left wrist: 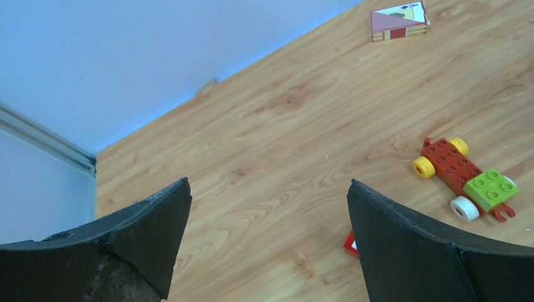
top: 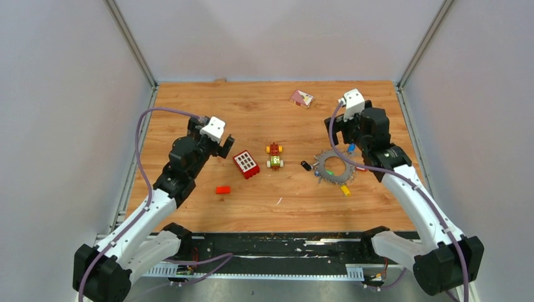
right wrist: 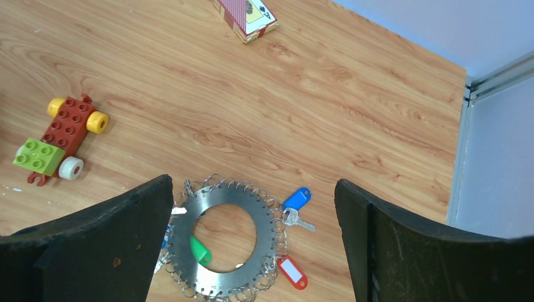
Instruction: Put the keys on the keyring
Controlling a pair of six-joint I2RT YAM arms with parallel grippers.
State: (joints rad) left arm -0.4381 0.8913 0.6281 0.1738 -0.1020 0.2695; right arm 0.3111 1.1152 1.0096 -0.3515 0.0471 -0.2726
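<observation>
Lettering on the small card box at the far end of the table is too small to read; its lid shows a red field and a pale picture panel. One red key tag has a white label window, and I cannot tell whether anything is written in it.

The table is light wood-grain board, walled on three sides by plain pale panels, with aluminium posts in the far corners.

The keyring, a flat grey toothed disc fringed with small wire loops, lies flat on the right half of the board. The right gripper hangs above it with its jaws wide and nothing between them, and its wrist view looks at a slant across the board, with the ring low in the frame. The keys lie around the ring: a blue-headed one just beside its right rim, the red tag at its near right, a green one across its inner edge.

The left gripper is also spread wide and empty, well apart from the keyring, with a toy brick car and a red studded brick between.
</observation>
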